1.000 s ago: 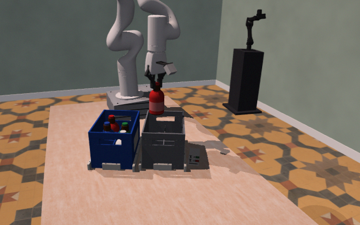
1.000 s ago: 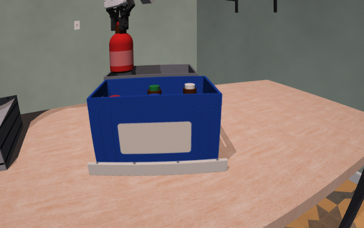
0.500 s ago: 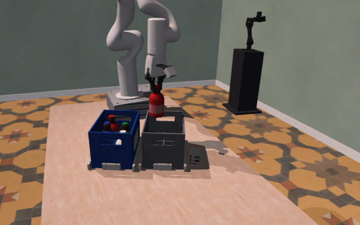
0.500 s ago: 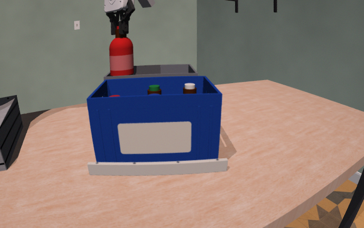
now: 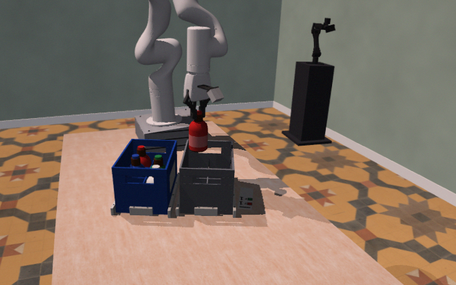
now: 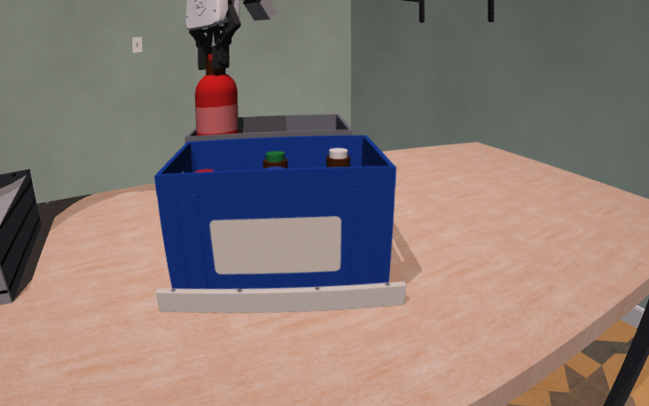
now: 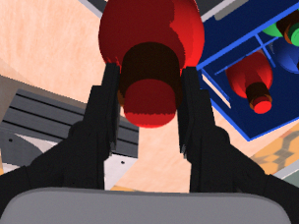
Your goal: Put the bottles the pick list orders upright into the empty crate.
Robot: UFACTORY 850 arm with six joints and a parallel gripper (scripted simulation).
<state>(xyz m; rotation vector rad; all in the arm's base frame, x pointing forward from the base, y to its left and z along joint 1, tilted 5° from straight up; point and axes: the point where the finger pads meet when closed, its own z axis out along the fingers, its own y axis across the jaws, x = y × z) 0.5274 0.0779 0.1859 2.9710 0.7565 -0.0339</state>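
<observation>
The dark neck of a red bottle with a pale pink label band (image 5: 197,135) is pinched between the black gripper (image 5: 198,112) fingers, partly closed. The bottle is held upright directly below the gripper, its base at the rim of the grey plastic crate (image 5: 206,188).
</observation>
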